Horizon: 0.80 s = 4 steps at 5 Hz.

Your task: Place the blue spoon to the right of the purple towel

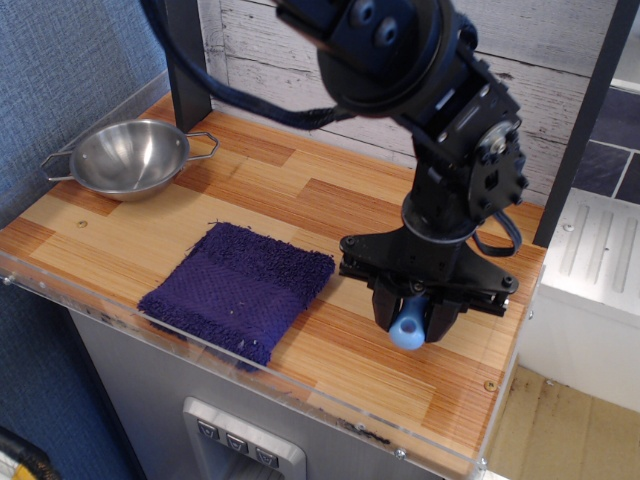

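The purple towel (pixel 240 289) lies flat near the front edge of the wooden counter, left of centre. My gripper (pixel 409 322) hangs to the right of the towel, close above the counter, with its black jaws shut on the blue spoon (pixel 407 328). Only the light blue handle end with its hole shows, pointing down towards me. The spoon's grey bowl is hidden between the jaws. There is a clear gap between the gripper and the towel's right edge.
A steel bowl with two handles (pixel 130 157) sits at the back left. The arm's bulk covers the back right of the counter (pixel 300 200). A clear plastic lip (pixel 300 385) runs along the front edge. A white unit (pixel 590 260) stands beyond the right edge.
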Each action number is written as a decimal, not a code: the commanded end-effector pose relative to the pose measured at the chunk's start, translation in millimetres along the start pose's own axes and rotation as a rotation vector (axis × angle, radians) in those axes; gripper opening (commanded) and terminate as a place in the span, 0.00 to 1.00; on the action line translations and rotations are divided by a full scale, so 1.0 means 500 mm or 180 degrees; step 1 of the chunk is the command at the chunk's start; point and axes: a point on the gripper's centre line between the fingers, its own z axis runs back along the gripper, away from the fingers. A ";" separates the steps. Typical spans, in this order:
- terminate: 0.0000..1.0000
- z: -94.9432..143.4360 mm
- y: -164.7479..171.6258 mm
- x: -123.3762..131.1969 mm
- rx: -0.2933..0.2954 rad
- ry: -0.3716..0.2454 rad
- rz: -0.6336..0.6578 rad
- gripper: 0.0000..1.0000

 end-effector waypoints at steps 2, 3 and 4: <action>0.00 -0.025 -0.033 -0.017 -0.0106 0.0018 -0.0345 0.00; 0.00 -0.026 -0.035 -0.011 -0.0048 0.0105 -0.0419 1.00; 0.00 -0.023 -0.035 -0.003 -0.0055 0.0114 -0.0389 1.00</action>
